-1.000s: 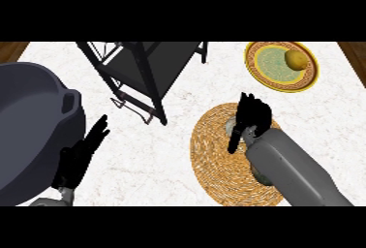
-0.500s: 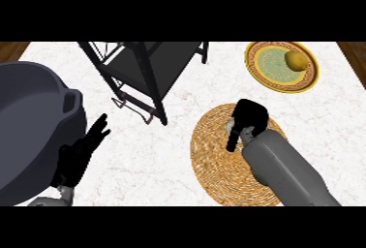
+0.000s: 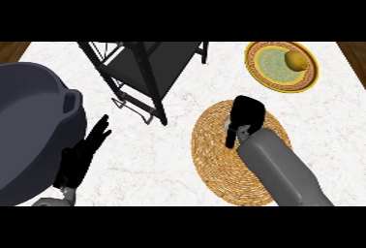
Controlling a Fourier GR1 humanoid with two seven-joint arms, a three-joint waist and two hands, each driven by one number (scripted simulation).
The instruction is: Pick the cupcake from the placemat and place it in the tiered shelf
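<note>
A round woven placemat (image 3: pixel 214 167) lies right of centre on the marble counter. My right hand (image 3: pixel 247 115) sits over the mat's upper part with its fingers curled downward, shut on the cupcake. The hand hides the cupcake almost entirely; only a pale sliver shows by the wrist. The black tiered shelf (image 3: pixel 154 63) stands at the upper middle, up and to the left of the mat. My left hand (image 3: pixel 80 157) rests open at the lower left, fingers straight, holding nothing.
A large dark pan (image 3: pixel 28 131) fills the left side, right next to my left hand. A yellow plate (image 3: pixel 270 68) with a round yellowish food item (image 3: pixel 297 59) sits at the upper right, beyond the mat.
My right hand's fingers were spread a second ago and have curled shut over the mat's upper part. The left hand has stayed in place.
</note>
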